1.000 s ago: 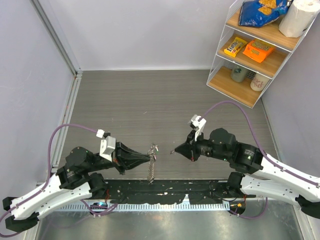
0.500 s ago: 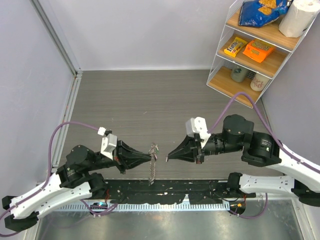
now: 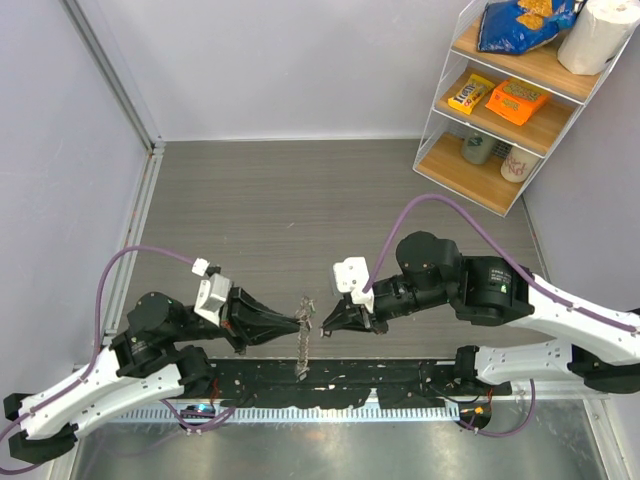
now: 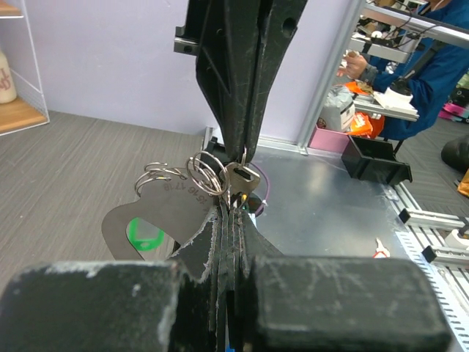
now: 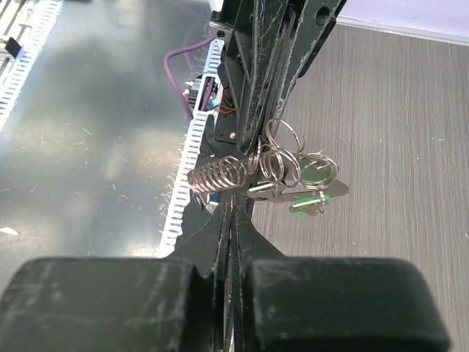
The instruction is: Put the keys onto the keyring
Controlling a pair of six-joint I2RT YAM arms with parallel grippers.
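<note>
The right claw (image 3: 326, 325), pinching a key (image 4: 242, 178), has moved left to the keyring (image 3: 303, 342) clamped in the left claw (image 3: 298, 321).

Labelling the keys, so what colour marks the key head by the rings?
Green; the key head shows best in the right wrist view.
</note>
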